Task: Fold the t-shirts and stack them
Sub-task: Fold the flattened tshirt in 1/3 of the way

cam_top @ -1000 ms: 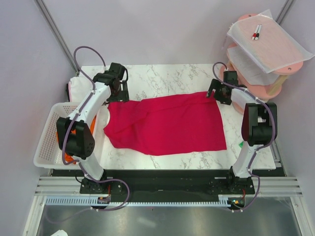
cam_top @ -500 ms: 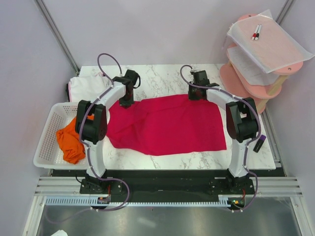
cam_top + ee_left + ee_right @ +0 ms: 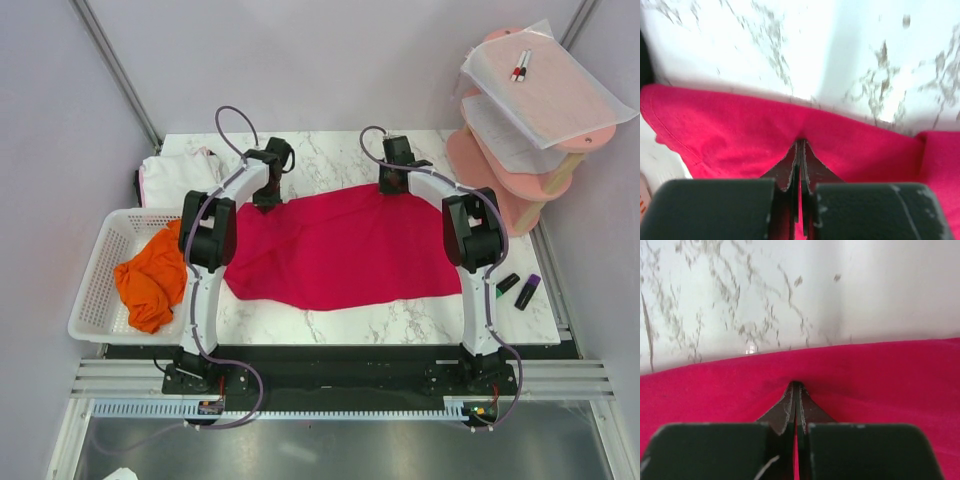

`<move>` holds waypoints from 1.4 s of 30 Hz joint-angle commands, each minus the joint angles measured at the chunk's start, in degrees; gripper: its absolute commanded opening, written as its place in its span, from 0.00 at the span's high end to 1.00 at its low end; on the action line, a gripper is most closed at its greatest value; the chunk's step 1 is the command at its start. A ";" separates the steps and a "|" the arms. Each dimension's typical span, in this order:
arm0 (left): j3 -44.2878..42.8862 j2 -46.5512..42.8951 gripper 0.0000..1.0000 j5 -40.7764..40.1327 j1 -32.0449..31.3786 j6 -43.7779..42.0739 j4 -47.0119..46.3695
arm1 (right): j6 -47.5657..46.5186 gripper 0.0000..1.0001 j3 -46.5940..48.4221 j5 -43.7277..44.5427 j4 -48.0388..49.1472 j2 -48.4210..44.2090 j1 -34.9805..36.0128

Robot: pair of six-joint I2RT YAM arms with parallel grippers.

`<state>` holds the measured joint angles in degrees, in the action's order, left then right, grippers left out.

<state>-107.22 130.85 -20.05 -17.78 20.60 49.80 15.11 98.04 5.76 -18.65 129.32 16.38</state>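
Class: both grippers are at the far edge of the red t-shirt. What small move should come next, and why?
Probably raise both grippers slightly and draw the far edge further back, away from the near one. The left gripper and right gripper are each shut on the far hem of the red t-shirt, which lies spread, unfolded, on the table.

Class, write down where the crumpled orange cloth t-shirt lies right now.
In the top view, the orange t-shirt lies inside the white plastic mesh basket at the marble table's left side, left of the spread crimson-red t-shirt.
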 commanded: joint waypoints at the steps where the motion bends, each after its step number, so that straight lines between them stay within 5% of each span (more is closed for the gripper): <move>1: -10.78 5.97 0.98 -1.57 0.90 -0.56 1.87 | 0.44 1.00 4.86 6.80 -2.09 5.94 -1.17; 8: -26.54 14.87 0.98 -2.27 1.96 -0.47 3.55 | 1.23 1.00 9.28 6.19 -2.00 7.80 -4.16; 12: -27.79 14.35 0.98 -1.92 1.70 -1.09 1.18 | 1.93 1.00 -0.54 5.41 3.78 -0.80 -4.34; 16: -18.05 5.67 0.98 -2.36 0.64 -1.70 -5.13 | 5.00 0.86 -12.68 3.65 12.83 -12.75 -4.87; 18: -9.35 -2.06 0.98 -1.40 0.12 -2.06 -10.76 | 6.41 0.59 -18.48 3.21 14.43 -19.17 -6.18; 21: 0.23 -10.77 0.91 1.15 -0.67 -2.06 -15.25 | 9.84 0.41 -24.37 2.07 15.14 -24.98 -9.33; 25: 9.47 -18.25 0.77 3.09 -2.34 -1.79 -18.07 | 13.18 0.38 -30.53 1.36 15.31 -28.24 -13.65; 28: 14.66 -21.77 0.60 3.09 -3.75 -1.44 -18.86 | 13.89 0.38 -33.17 0.92 16.54 -27.11 -15.68; 29: 16.93 -22.64 0.46 3.18 -4.19 -1.35 -19.21 | 14.24 0.38 -33.87 0.57 17.07 -26.58 -16.20; 32: 20.38 -24.76 0.33 3.00 -5.77 -1.09 -20.44 | 16.34 0.38 -34.76 -1.97 19.96 -24.12 -18.12; 42: 24.60 -25.82 0.32 0.90 -6.48 -0.91 -20.97 | 23.99 0.39 -34.85 -9.18 29.47 -18.14 -19.99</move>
<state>-82.98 106.91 -17.56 -24.25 19.57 31.14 32.67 63.37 1.23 13.32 105.86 -2.48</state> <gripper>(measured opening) 0.679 0.612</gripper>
